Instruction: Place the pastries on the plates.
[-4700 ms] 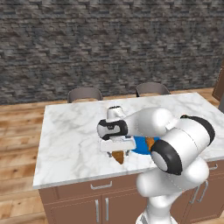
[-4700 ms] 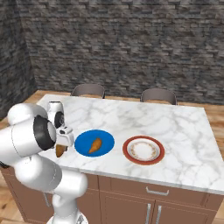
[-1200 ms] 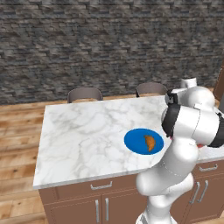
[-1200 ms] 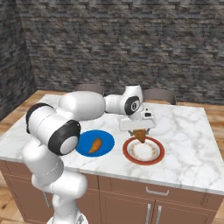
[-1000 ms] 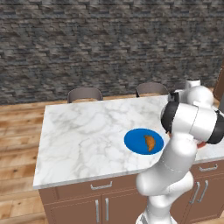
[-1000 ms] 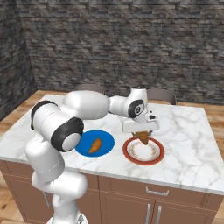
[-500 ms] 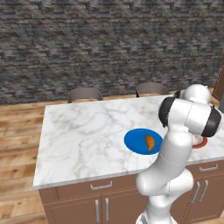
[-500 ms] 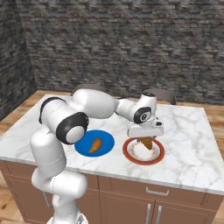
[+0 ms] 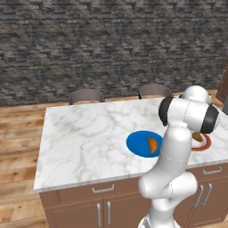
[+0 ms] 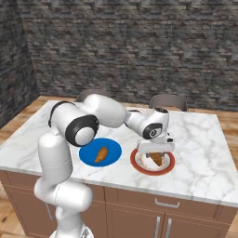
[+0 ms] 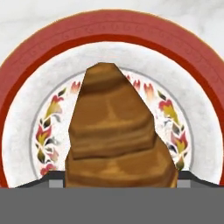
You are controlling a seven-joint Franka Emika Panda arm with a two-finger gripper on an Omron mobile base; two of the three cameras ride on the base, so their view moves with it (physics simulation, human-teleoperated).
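Claw (image 10: 156, 157) clamped around pastry (image 11: 118, 135).

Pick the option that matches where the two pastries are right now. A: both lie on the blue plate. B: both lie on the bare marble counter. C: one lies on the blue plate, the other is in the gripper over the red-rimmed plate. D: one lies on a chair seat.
C: one pastry lies on the blue plate, while the other pastry sits between the fingers of the gripper just above the red-rimmed plate.

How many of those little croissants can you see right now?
2. One croissant lies on the blue plate; the other croissant is in the hand, over the red-rimmed plate.
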